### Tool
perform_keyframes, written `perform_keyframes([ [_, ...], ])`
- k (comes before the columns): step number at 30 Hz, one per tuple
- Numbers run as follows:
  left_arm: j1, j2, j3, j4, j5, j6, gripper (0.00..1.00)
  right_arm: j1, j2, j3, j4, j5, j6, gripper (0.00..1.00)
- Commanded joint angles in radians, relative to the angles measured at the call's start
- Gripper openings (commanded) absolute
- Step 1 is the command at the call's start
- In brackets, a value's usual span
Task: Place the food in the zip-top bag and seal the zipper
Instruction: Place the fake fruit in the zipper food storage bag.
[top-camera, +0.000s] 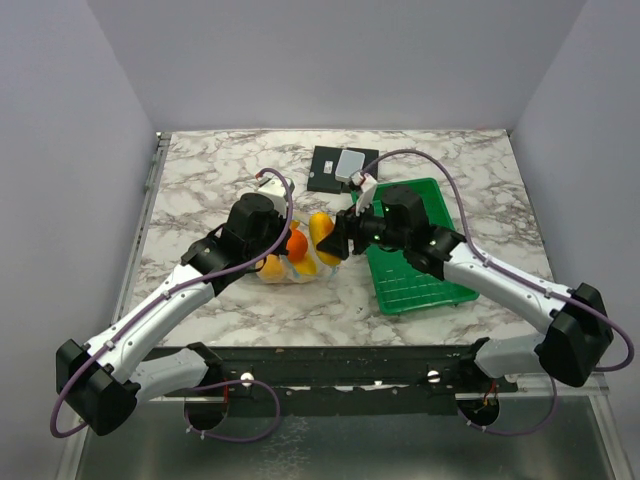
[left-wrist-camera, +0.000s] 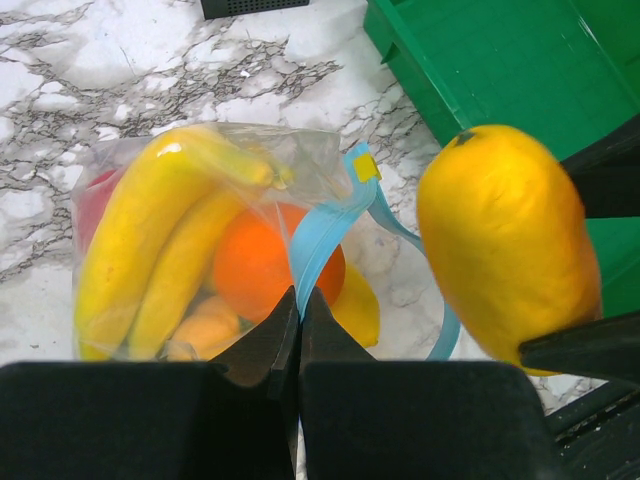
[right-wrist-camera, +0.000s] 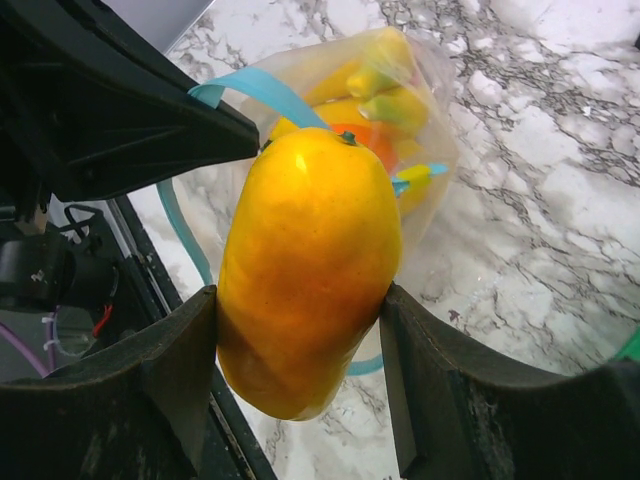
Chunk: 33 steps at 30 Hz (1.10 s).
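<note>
A white counter (top-camera: 200, 180) veined with grey is seen, closed in on three sides by plain pale walls (top-camera: 330, 60). On it are counted one green tray (top-camera: 420, 285) at the right, one flat black box (top-camera: 330, 170) near the far edge with a pale grey piece lying on it, and one clear bag (left-wrist-camera: 300, 150) in the middle, between the two arms.

The left fingers (left-wrist-camera: 299, 320) are pressed together on the blue strip (left-wrist-camera: 320, 235) at the bag's mouth, which is lifted by them. One large yellow fruit (right-wrist-camera: 310, 270) is clamped between the right fingers (top-camera: 343, 240) and held just at the open mouth, above the counter and beside the tray.

Inside the bag are made out one banana bunch (left-wrist-camera: 150, 250), one orange fruit (left-wrist-camera: 250, 265) and one red fruit (left-wrist-camera: 95, 200), the last largely hidden behind the bananas. A further yellowish piece is glimpsed low in the bag, but the full count cannot be told through the creased plastic. From above, much of the bag is covered by the two wrists, and the tray's far left part is hidden by the right arm
</note>
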Motion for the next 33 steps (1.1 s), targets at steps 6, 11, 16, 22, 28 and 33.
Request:
perform_keyframes([
  [6,0.003,-0.023,0.005,0.003,0.007,0.004,0.00,0.110,0.136,0.120,-0.058,0.063,-0.089,0.17],
  [11,0.002,-0.021,0.006,0.003,0.012,0.004,0.00,0.138,0.179,0.142,-0.060,0.078,-0.112,0.17],
  [16,0.002,-0.023,0.006,0.003,0.018,0.003,0.00,0.138,0.219,0.161,-0.055,0.088,-0.129,0.17],
  [22,0.003,-0.029,0.006,0.004,0.021,0.004,0.00,0.139,0.281,0.197,-0.028,0.079,-0.125,0.17],
  [28,0.003,-0.029,0.007,0.007,0.038,0.009,0.00,0.141,0.321,0.228,0.023,0.045,-0.084,0.17],
  [33,0.002,-0.032,0.006,0.009,0.044,0.007,0.00,0.147,0.345,0.218,0.105,0.024,-0.031,0.17],
])
